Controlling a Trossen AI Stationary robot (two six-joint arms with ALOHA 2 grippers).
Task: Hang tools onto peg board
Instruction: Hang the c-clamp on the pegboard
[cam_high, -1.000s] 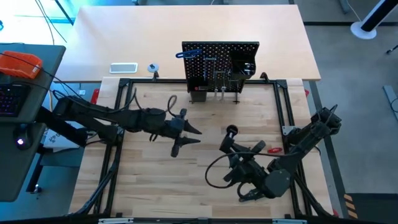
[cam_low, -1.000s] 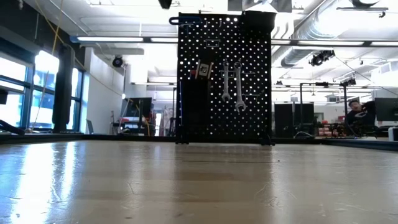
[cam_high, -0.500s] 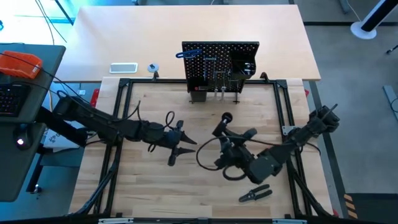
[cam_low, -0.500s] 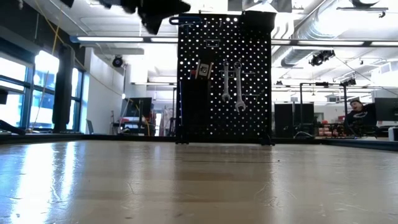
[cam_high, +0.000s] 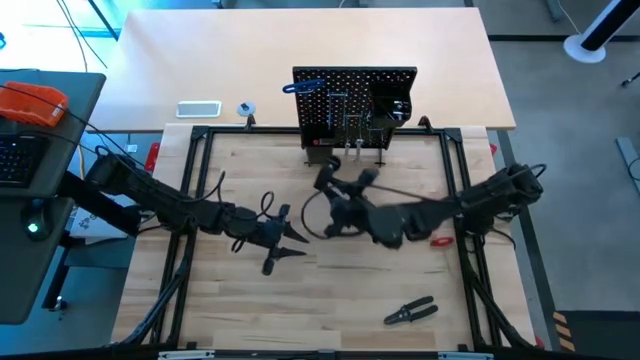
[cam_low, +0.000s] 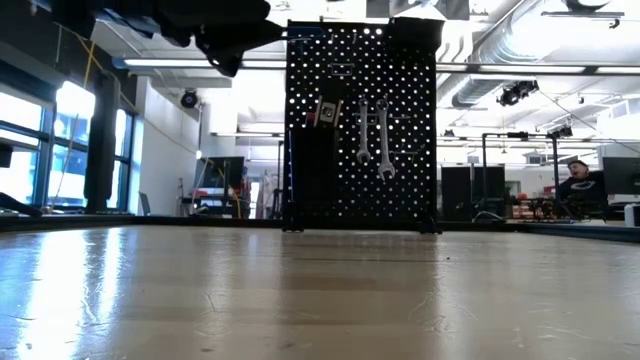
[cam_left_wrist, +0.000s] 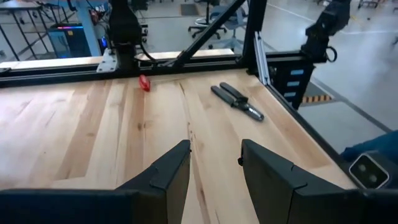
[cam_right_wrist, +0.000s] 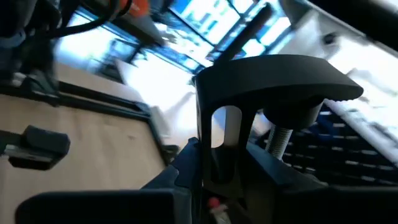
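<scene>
The peg board stands upright at the table's far edge. Two silver wrenches hang on its hooks, and a blue-handled key sits at its top corner. My right gripper, just in front of the board, is shut on a black clamp. My left gripper is open over the table's middle left with nothing between its fingers. Black-handled pliers lie flat near the front right. My right gripper pinches the straight back of the clamp's black C-shaped frame between its two fingers. The fingers lie about level, reaching in from the table's right. The clamp is lifted clear of the table, with its arched jaw and screw standing out past the fingertips.
A small red piece lies on the wood at the right. A white tray and a tape roll sit behind the black frame rail. A dark arm part shows at the low view's top left.
My right gripper has carried the clamp from the near right, above the pliers, toward the far edge and left, up to the peg board, turning as it went. My left gripper has sunk and drifted toward the near edge, staying open.
</scene>
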